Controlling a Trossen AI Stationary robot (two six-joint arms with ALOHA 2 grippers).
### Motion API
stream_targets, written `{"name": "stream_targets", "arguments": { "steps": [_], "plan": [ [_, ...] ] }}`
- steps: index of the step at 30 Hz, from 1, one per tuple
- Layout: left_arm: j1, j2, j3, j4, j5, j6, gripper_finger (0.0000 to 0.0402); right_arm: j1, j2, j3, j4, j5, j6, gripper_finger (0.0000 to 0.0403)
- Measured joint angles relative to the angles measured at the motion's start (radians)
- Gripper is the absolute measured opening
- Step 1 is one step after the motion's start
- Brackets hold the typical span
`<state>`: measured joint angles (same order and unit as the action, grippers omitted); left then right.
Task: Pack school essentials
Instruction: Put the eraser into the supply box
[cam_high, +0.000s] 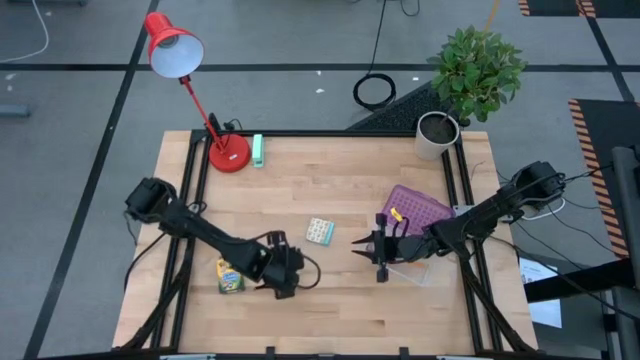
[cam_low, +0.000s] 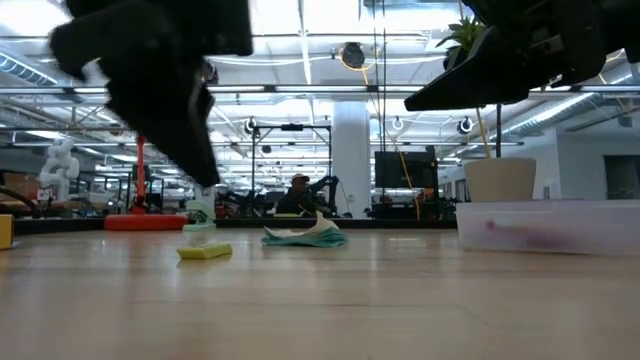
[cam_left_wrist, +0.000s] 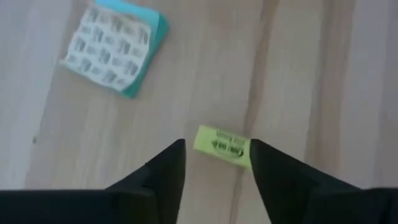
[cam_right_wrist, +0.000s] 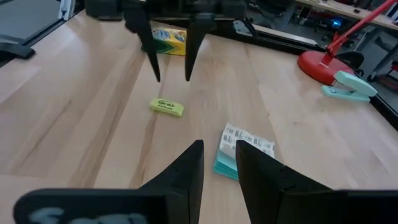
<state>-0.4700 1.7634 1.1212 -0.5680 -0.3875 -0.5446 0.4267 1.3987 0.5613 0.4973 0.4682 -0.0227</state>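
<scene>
Yellow rectangular eraser (cam_left_wrist: 222, 145) lies flat between left gripper's (cam_left_wrist: 214, 163) parted fingers.

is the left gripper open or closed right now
Open. In the left wrist view the left gripper has its two dark fingers spread apart, with the small yellow piece lying on the table between them, not gripped.

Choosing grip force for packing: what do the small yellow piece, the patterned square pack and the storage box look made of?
Yellow piece: matte, block-like, printed label, probably a rubber eraser. Patterned square pack: seemingly paper or thin film, printed grid on teal backing, edges lifted. Storage box: translucent plastic, contents showing through faintly.
</scene>
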Motion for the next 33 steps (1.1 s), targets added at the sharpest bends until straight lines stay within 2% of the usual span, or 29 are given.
{"name": "stream_targets", "arguments": {
  "steps": [5,7,10,14,17,22,26,33],
  "plan": [
    [0.013,0.0,-0.043,0.021,-0.163,0.016,0.0219,0.003,0.0,0.0,0.0,0.029,0.036,0.0089],
    [0.038,0.0,-0.054,0.047,-0.188,0.038,0.0215,-0.008,0.0,0.0,0.001,0.073,0.101,0.0089],
    [0.076,0.0,-0.055,0.092,-0.196,0.098,0.0194,-0.017,0.0,0.0,-0.002,0.081,0.125,0.0089],
    [0.106,0.0,-0.055,0.154,-0.075,0.17,0.0145,-0.018,0.003,0.0,-0.001,0.077,0.134,0.0089],
    [0.103,0.0,-0.055,0.174,-0.034,0.177,0.0113,-0.018,0.003,0.0,0.0,0.077,0.141,0.0089],
    [0.068,0.0,-0.064,0.18,0.066,0.095,0.0101,-0.018,0.003,0.0,-0.001,0.029,0.142,0.0089],
    [0.006,0.0,-0.076,0.197,0.057,0.023,0.0134,-0.017,0.003,-0.001,0.0,0.025,0.142,0.0089],
    [-0.04,0.0,-0.078,0.188,-0.024,-0.261,0.0249,-0.015,0.003,-0.001,0.0,0.025,0.142,0.0089]
  ]
}}
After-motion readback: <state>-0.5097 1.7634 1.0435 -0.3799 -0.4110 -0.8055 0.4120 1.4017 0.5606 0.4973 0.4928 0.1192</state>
